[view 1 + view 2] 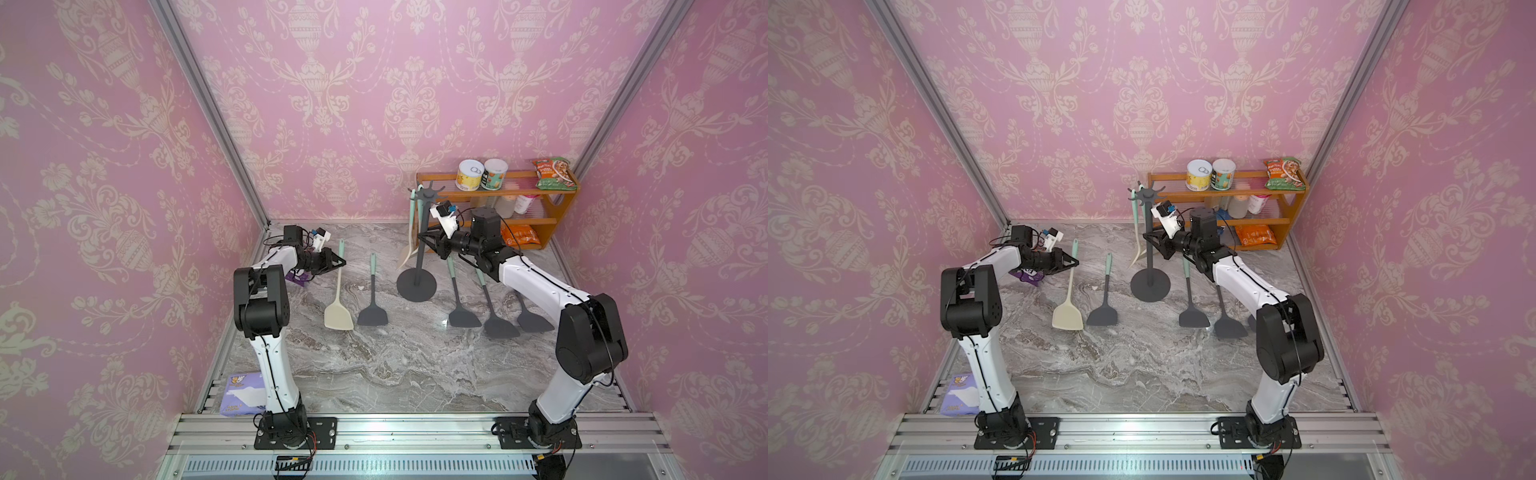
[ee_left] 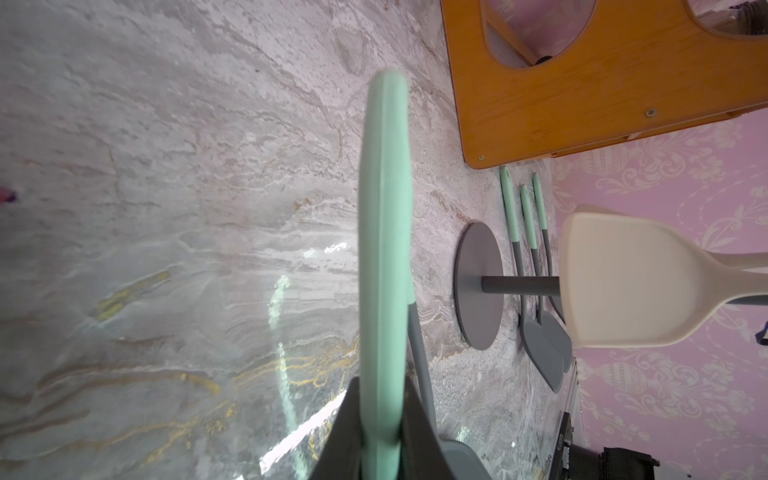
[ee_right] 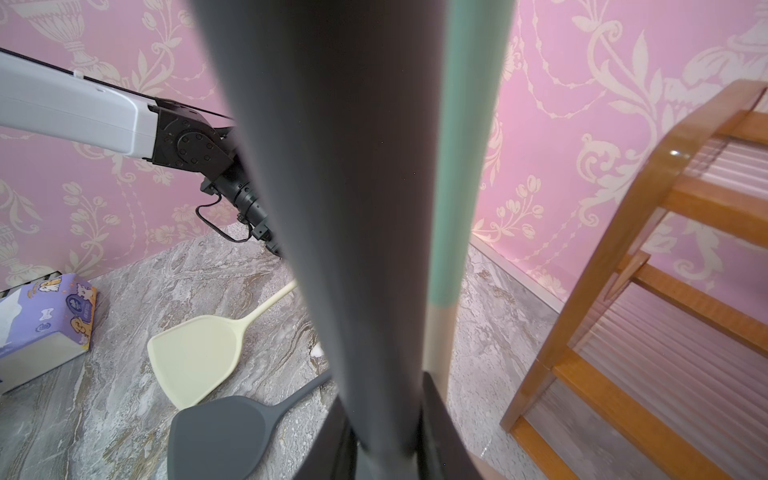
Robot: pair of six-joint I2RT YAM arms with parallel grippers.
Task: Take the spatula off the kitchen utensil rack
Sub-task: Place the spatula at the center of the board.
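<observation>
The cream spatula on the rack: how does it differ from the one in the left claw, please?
The rack spatula hangs upright from the kitchen utensil rack; the gripped spatula has its head on the table. The left claw is shut on the gripped spatula's handle; no claw holds the rack spatula, as the right claw clamps the pole. Both have cream heads and mint handles.

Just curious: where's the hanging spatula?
In both top views the spatula hangs from a hook of the grey rack, left of its pole, by the orange shelf.
</observation>
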